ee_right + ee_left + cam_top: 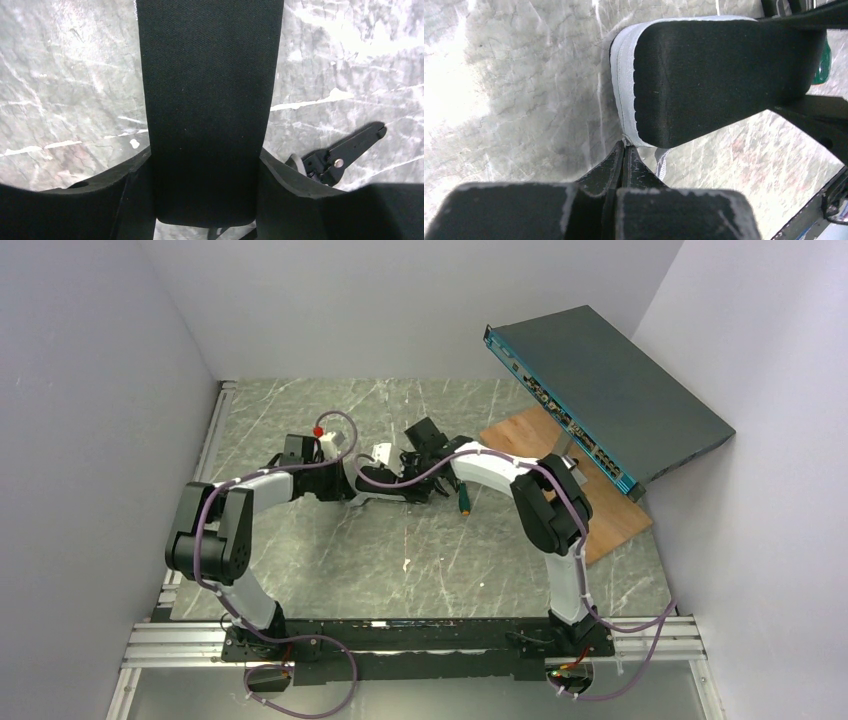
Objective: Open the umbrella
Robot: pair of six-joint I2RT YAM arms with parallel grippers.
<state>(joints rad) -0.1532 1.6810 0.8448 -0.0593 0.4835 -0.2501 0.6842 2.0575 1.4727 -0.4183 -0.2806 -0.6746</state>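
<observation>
Mid-bench (330, 570), toward the far edge, the left tool (624, 157) has its fingers pressed together on the pale end seam of the umbrella (719, 75). The right tool (205, 195) is clamped across its black body. If the arms pull apart, that thin seam hold may slip or the fabric may tear, leaving it folded.

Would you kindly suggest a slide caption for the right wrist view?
Right end effector gripping the black-fabric umbrella between its fingers, marble table behind.
</observation>
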